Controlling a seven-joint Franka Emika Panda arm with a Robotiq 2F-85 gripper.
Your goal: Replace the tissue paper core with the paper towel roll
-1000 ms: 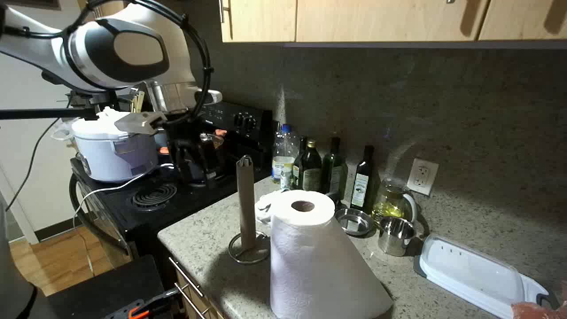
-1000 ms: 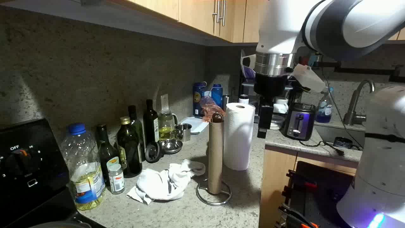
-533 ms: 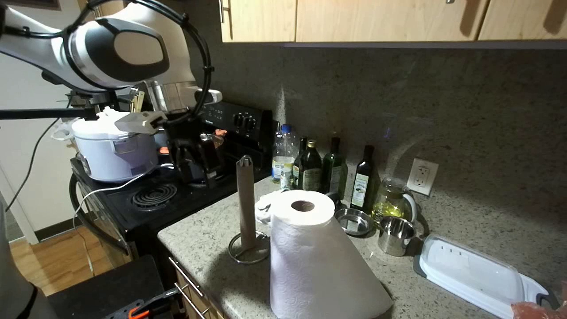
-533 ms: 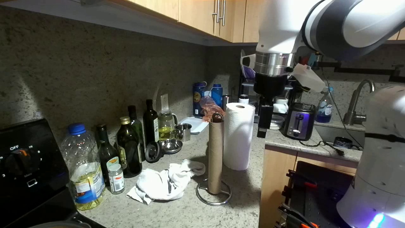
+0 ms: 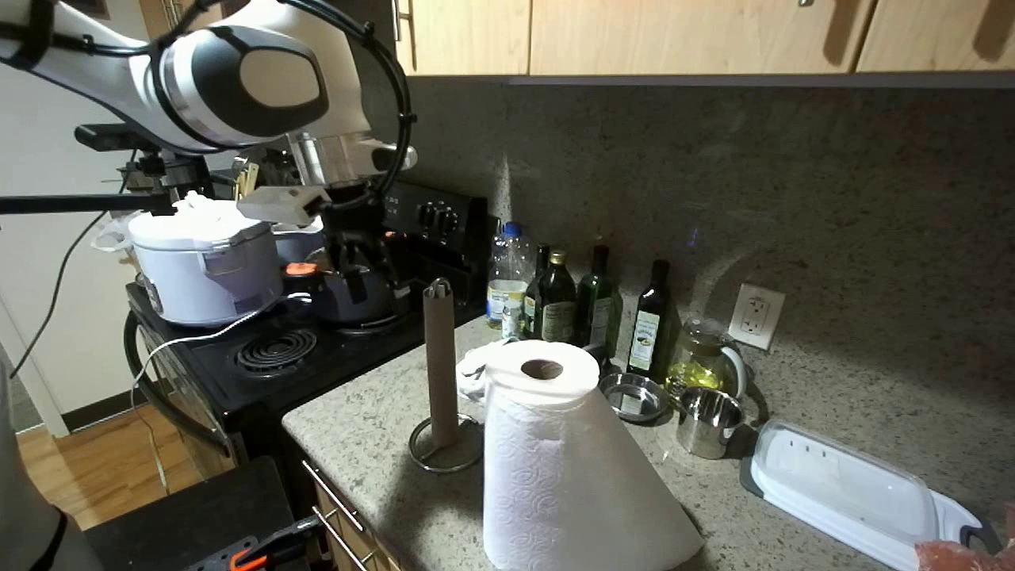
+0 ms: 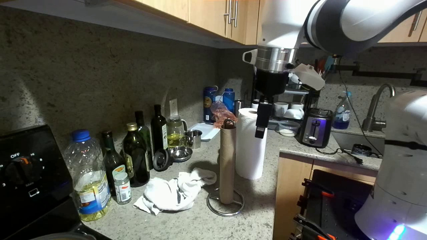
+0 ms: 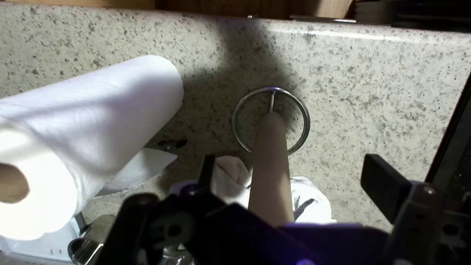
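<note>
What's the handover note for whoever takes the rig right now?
Gripper: open, holding nothing, clear of the cardboard core in both exterior views.
Core: upright on the metal holder, which stands on the counter.
Paper towel roll: standing upright on the counter beside the holder, loose sheet trailing.
Done: no part of the swap; core is on the holder, roll is off it.
Left: lift the core off, set it aside, fit the roll onto the holder.
</note>
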